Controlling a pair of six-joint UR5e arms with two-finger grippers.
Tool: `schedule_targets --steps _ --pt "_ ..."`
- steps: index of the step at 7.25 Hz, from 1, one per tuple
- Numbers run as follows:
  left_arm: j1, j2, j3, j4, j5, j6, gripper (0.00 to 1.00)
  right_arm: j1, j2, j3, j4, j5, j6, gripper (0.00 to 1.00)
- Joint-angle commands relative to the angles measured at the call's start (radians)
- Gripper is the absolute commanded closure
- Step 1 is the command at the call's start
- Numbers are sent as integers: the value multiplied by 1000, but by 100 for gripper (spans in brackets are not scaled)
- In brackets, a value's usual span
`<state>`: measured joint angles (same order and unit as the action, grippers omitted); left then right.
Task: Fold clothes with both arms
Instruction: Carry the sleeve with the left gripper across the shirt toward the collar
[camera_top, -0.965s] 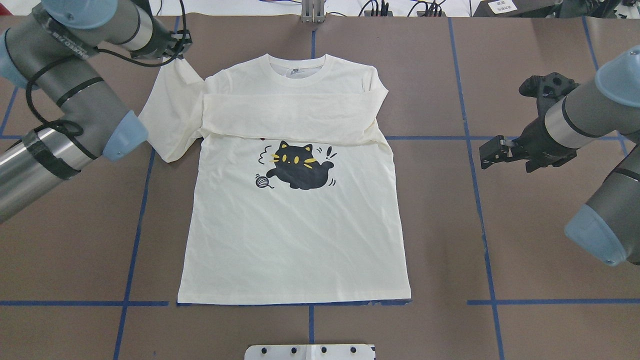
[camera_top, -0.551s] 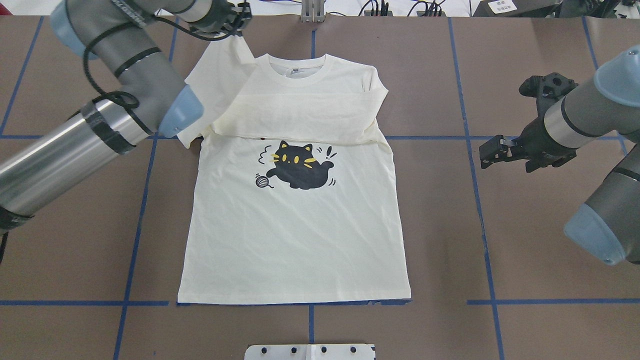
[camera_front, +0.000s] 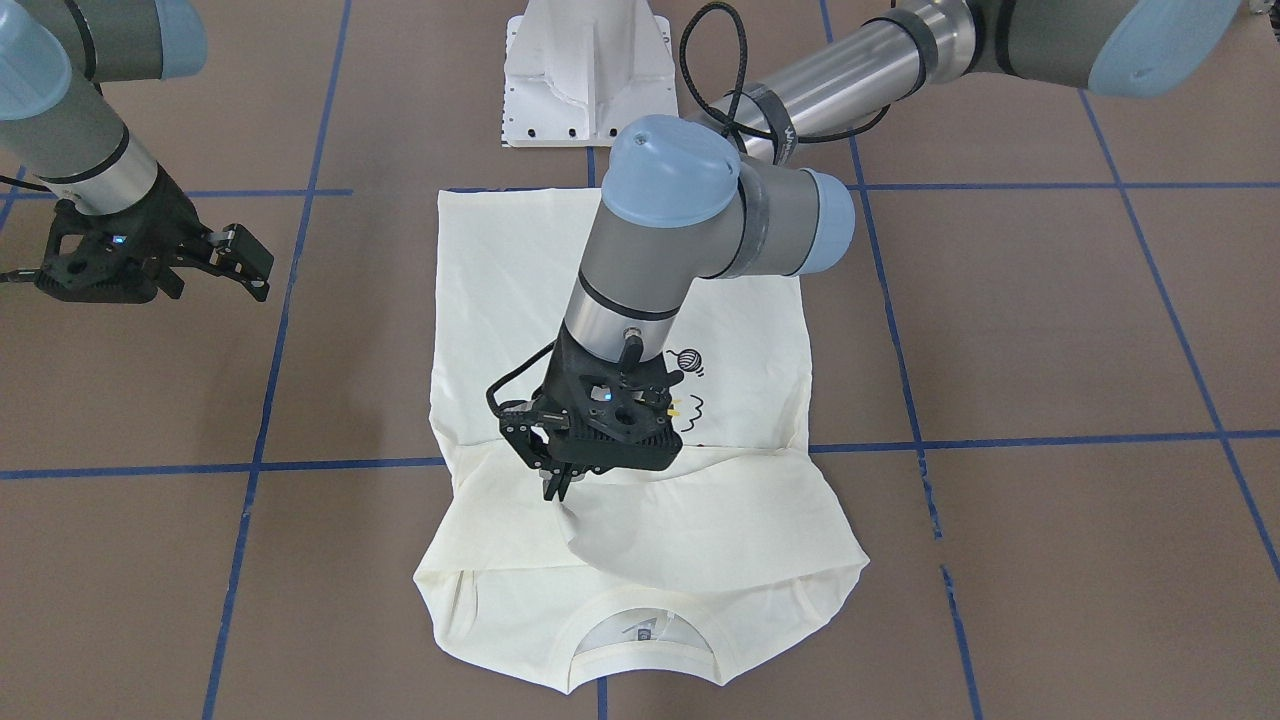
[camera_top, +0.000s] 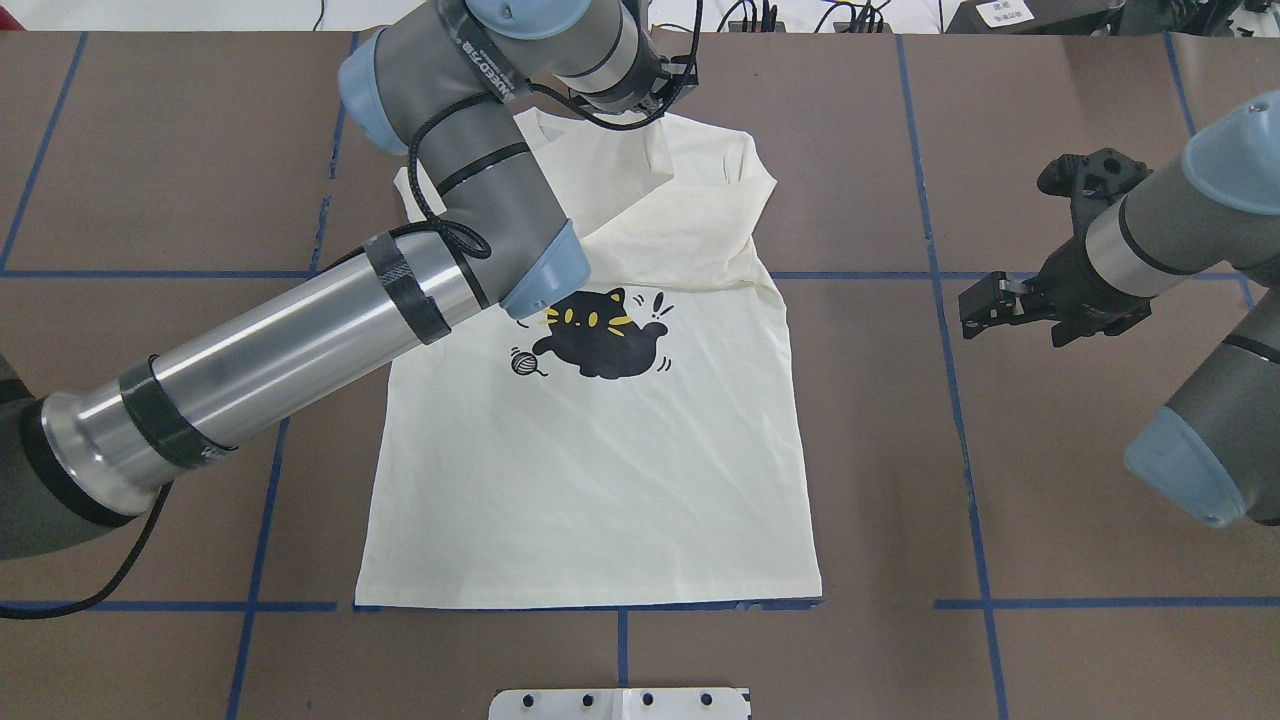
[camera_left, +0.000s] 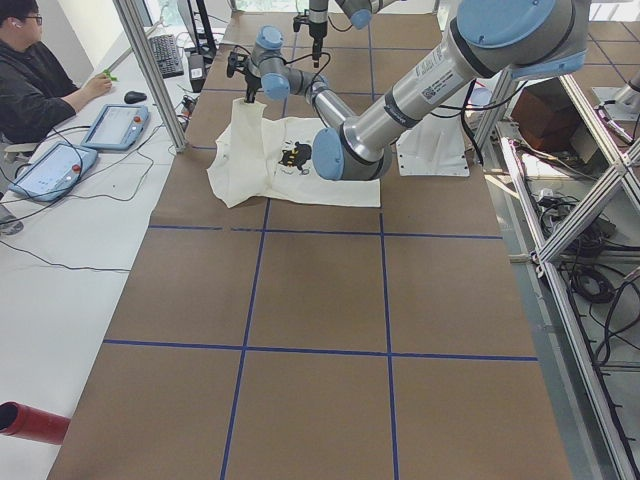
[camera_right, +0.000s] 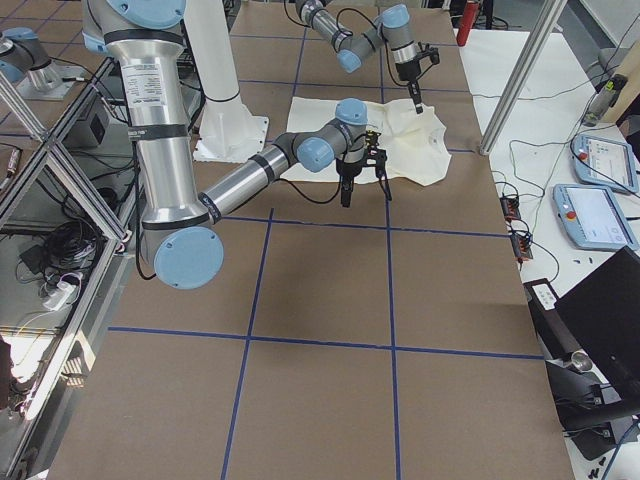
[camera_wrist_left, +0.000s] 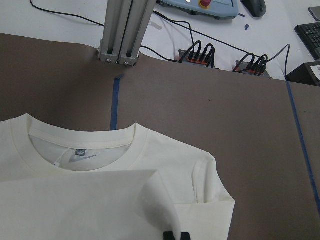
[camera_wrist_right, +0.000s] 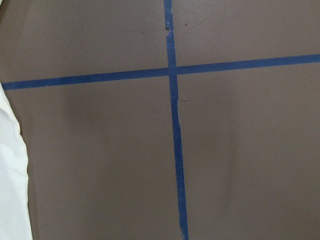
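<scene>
The cream T-shirt (camera_top: 600, 470) lies face up on the brown table, black cat print (camera_top: 600, 340) showing. One sleeve lies folded flat across the chest. My left arm (camera_top: 300, 340) reaches over the shirt's upper part. Its gripper (camera_front: 557, 488) is shut on the other sleeve (camera_front: 640, 530), holding the cloth lifted above the chest near the collar (camera_front: 640, 650). In the left wrist view the fingertips (camera_wrist_left: 170, 235) pinch that fabric just below the collar (camera_wrist_left: 80, 147). My right gripper (camera_top: 975, 305) hovers open to the shirt's right with nothing in it, well off the shirt's edge (camera_wrist_right: 10, 190).
The white pedestal base (camera_front: 590, 70) stands at the robot's side of the table. Blue tape lines (camera_top: 960, 400) grid the brown surface. An aluminium post (camera_wrist_left: 125, 30) and cables sit at the far edge. A person (camera_left: 35, 80) sits at a desk beyond the table.
My left arm has swung right, carrying the sleeve from beside the shirt's left shoulder up and over the chest. The right arm has stayed where it was.
</scene>
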<state>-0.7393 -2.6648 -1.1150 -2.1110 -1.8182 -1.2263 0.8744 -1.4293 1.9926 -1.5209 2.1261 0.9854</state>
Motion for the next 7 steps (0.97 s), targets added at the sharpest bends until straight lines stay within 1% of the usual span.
schedule_targets --steps 1,3,4,5,7 --pt "43 -36 66 -56 29 -30 100 0 0 -9 1 0 -1 0" --pt "83 -43 93 -64 69 -33 100 0 0 -21 1 0 -2 0" --pt "115 -90 166 -64 106 -112 92 0 1 -23 1 0 -2 0" --pt "138 -127 223 -82 138 -136 2 0 4 -29 1 0 -2 0" --pt "141 -122 221 -115 138 -109 0 -3 13 -38 1 0 -2 0"
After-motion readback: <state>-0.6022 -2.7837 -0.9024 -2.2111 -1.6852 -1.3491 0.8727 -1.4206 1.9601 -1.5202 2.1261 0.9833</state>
